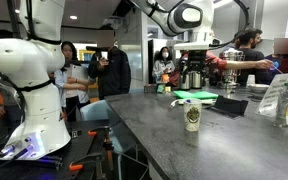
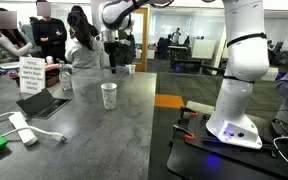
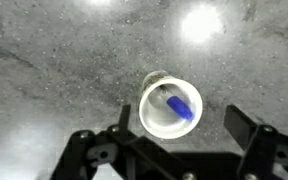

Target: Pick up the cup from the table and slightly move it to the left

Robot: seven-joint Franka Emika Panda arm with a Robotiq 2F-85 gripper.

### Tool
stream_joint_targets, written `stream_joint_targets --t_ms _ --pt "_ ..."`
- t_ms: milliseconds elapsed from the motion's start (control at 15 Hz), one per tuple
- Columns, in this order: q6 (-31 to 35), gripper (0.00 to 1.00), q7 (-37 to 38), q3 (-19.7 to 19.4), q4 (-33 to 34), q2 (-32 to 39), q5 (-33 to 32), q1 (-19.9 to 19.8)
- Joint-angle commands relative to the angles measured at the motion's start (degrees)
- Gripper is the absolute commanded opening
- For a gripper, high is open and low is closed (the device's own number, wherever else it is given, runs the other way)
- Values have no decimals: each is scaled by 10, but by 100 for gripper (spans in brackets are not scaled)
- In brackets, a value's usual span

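Cup (image 3: 169, 105) stands well below the spread pincer (image 3: 174, 130).

1. The cup (image 1: 192, 118) is cream-white with a dark green printed pattern and a round logo. In the wrist view its inside is white, with a blue item (image 3: 180, 107) in it.
2. The surface (image 1: 154, 140) is dark grey, mottled with paler flecks.
3. The pincer (image 3: 179, 122) is black.
4. The arm's base (image 2: 230, 127) is white.

Cup (image 1: 192, 117) upright on table (image 1: 154, 135), small object (image 3: 181, 107) inside, pincer (image 3: 169, 135) directly above
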Motion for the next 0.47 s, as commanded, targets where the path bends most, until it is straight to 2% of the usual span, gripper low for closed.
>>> stream_joint_targets --t_ms 0,200,400 --pt "40 100 44 -15 -35 -33 -21 19" --pt "61 100 53 -22 -50 -49 -43 25" --pt "55 100 63 -32 -35 -48 -81 28"
